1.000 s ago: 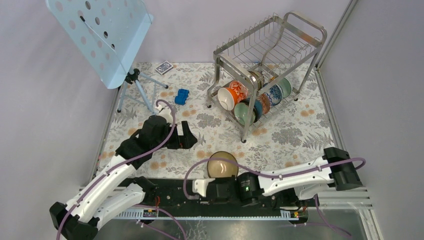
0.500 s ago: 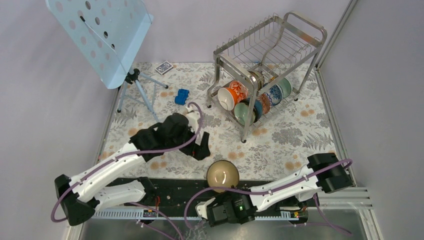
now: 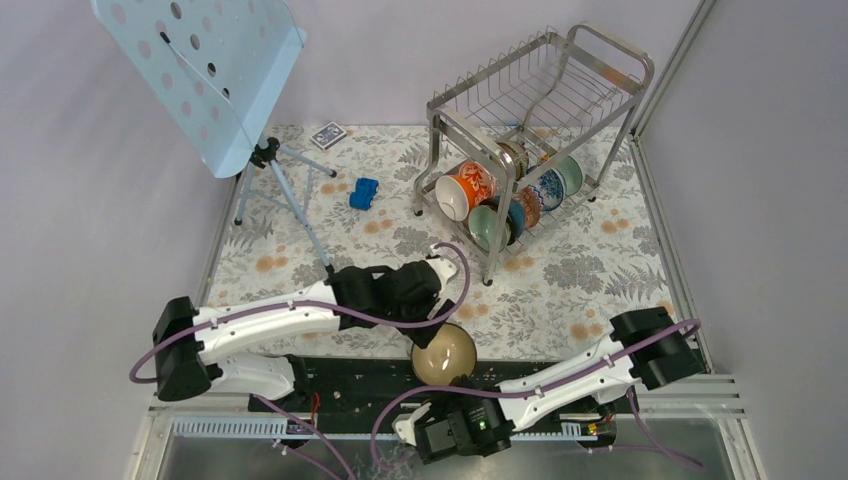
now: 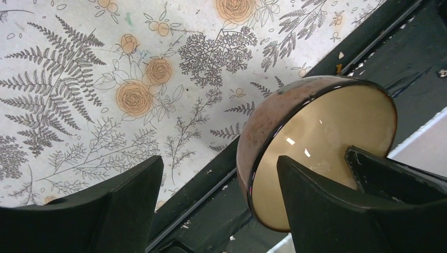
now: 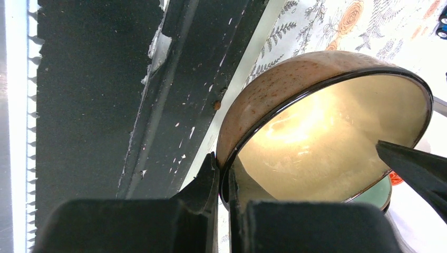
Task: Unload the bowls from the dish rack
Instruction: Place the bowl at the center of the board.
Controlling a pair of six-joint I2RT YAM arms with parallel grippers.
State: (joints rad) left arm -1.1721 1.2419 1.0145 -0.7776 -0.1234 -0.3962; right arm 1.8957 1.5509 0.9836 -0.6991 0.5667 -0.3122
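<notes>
In the overhead view the brown bowl [image 3: 444,352] sits at lower centre of the frame, over the near edge of the floral worktop [image 3: 560,290] where it meets the black base strip [image 3: 340,378]. Its tan inside faces up.

The right claw [image 5: 222,168] is closed on this bowl, pinching the dark rim at the lower left of its wrist view, one finger outside the speckled wall and one inside.

The left claw [image 4: 219,163] reaches in from the left with its jaws spread wide. In its wrist view the bowl's near wall stands between the two fingers, the right-hand finger lying over the tan inside and the left-hand one well clear over the worktop. Whether either finger touches the bowl I cannot tell.

The dish rack [image 3: 600,40] stands at upper right of the overhead view. Its lower tier holds bowls on edge, among them an orange-red patterned bowl [image 3: 465,190], a pale green bowl [image 3: 487,225] and a blue-and-white bowl [image 3: 548,187].

At upper left stands a pale blue music stand [image 3: 200,70], with a card deck [image 3: 328,134] and a small blue object [image 3: 364,192] on the worktop beside it.
</notes>
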